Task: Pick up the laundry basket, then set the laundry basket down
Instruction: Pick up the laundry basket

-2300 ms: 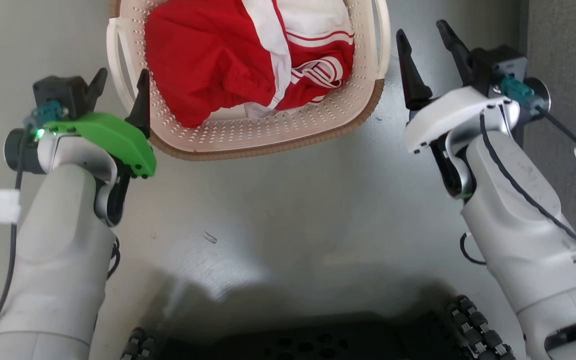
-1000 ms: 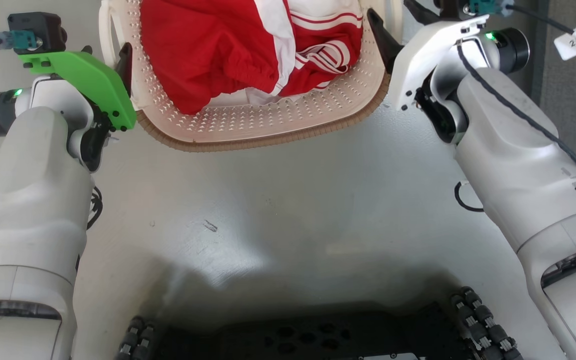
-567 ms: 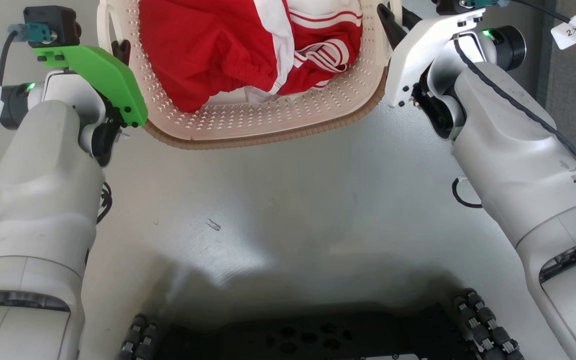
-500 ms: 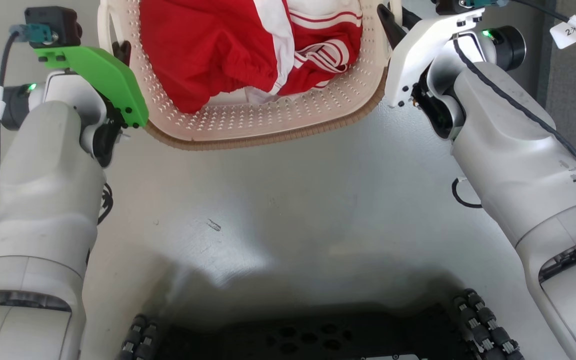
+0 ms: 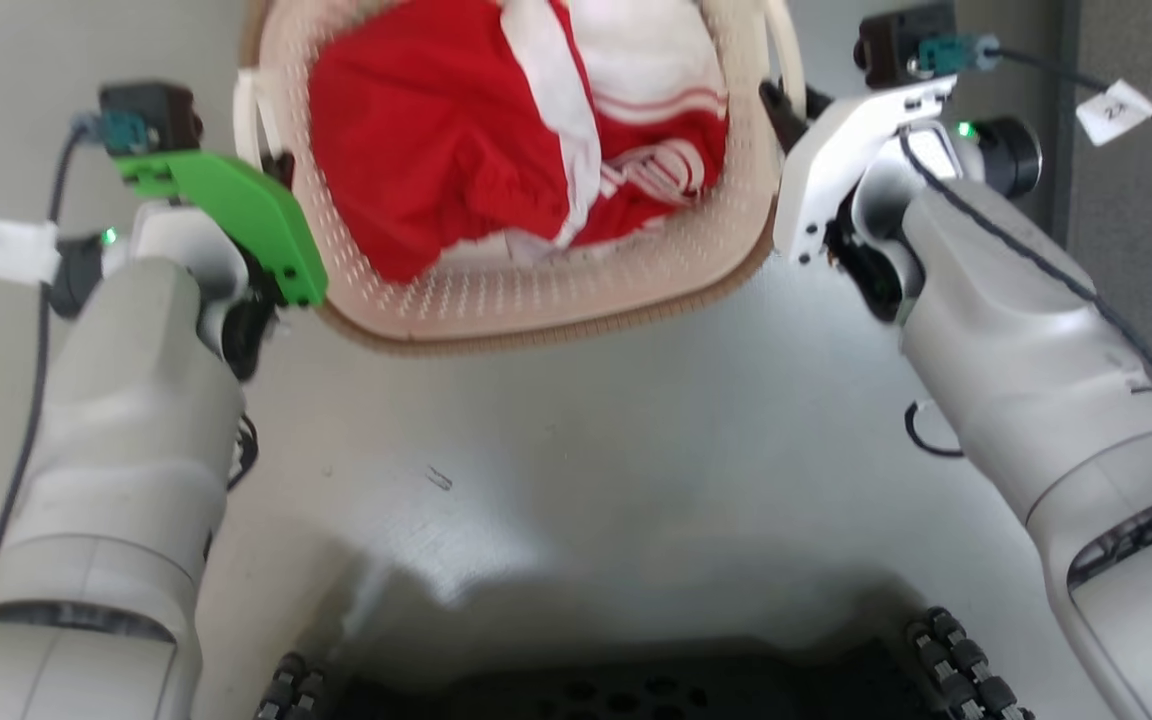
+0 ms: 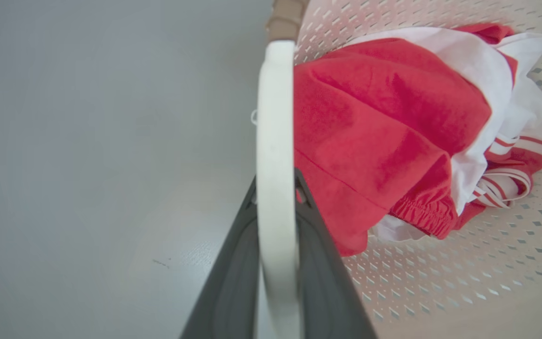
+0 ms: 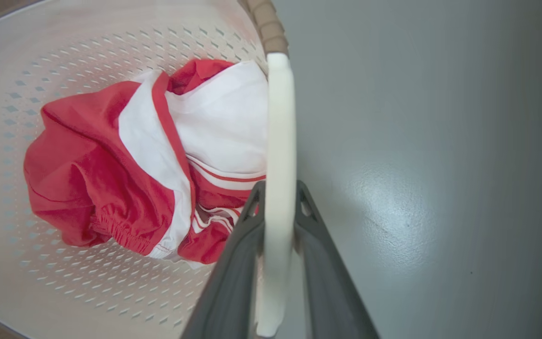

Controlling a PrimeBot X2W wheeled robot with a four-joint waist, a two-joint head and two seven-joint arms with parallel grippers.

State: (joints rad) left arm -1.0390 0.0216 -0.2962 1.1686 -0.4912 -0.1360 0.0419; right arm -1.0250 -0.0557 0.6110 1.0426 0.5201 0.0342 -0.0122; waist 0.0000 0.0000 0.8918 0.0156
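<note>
The laundry basket is cream-white and perforated with a brown rim, at the top middle of the head view. It holds red and white clothes. My left gripper is shut on the basket's left loop handle, which runs between its two dark fingers. My right gripper is shut on the right loop handle in the same way. In the wrist views, the left gripper and the right gripper each clasp the white strap from both sides.
Smooth grey floor lies under and in front of the basket, with a small scuff. A darker grey strip runs along the right edge. My black base with its wheels sits at the bottom.
Both grippers moved down onto the basket's loop handles and shut on them. The head view has since shifted, and the basket with both arms sits lower and a little smaller.
</note>
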